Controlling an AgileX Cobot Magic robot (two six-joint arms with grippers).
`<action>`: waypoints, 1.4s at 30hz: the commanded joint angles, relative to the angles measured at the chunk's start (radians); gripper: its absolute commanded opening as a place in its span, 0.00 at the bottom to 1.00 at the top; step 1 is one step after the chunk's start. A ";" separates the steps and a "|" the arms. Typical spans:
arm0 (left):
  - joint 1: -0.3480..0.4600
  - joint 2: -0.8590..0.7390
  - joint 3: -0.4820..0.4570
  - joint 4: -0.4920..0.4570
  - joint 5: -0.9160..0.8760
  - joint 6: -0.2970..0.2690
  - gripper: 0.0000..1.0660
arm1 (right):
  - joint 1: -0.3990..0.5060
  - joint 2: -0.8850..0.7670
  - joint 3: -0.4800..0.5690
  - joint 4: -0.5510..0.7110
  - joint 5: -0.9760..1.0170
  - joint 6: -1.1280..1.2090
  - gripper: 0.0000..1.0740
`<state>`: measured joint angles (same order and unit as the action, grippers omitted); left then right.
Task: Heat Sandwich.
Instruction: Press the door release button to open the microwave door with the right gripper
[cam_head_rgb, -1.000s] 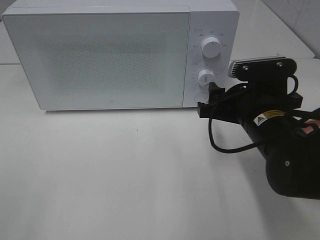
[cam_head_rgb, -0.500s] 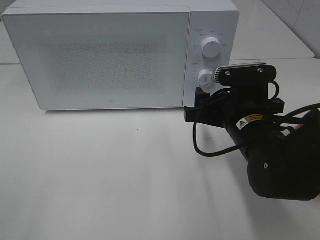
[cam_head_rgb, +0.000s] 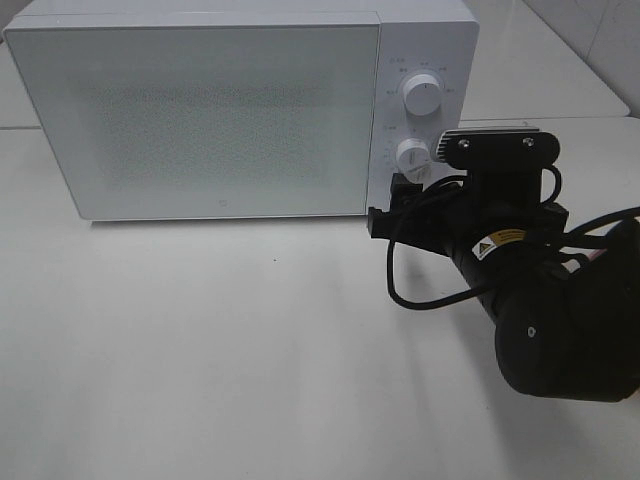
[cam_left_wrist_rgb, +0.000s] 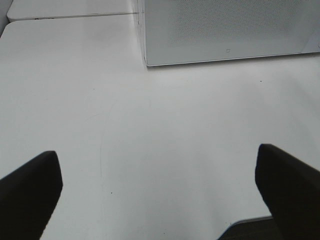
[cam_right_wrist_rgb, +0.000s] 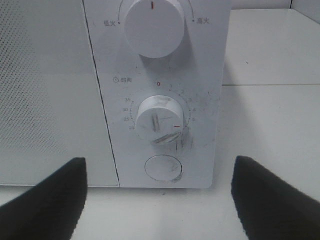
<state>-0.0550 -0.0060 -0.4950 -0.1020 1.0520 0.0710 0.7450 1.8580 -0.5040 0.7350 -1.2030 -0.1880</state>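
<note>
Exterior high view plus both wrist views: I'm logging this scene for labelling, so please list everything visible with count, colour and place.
microwave: 1, white, at the back of the table, door shut
upper knob: 1, white with a red mark, top of the microwave's control panel
lower knob: 1, white, middle of the panel
round button: 1, white, below the lower knob
table: 1, white, under everything
sandwich: none in any view
cable: 1, black, looping off the right arm
right gripper: 1, black, open, in front of the control panel
left gripper: 1, black, open, above bare table in front of the microwave
</note>
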 joint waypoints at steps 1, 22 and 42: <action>-0.002 -0.024 0.002 -0.005 -0.015 -0.002 0.97 | 0.002 -0.004 -0.007 -0.003 -0.009 0.117 0.71; -0.002 -0.024 0.002 -0.005 -0.015 -0.002 0.97 | 0.002 -0.004 -0.006 -0.003 0.100 1.273 0.52; -0.002 -0.024 0.002 -0.005 -0.015 -0.002 0.97 | -0.001 -0.004 -0.008 0.014 0.196 1.484 0.01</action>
<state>-0.0550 -0.0060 -0.4950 -0.1020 1.0520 0.0710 0.7450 1.8580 -0.5040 0.7540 -1.0150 1.2960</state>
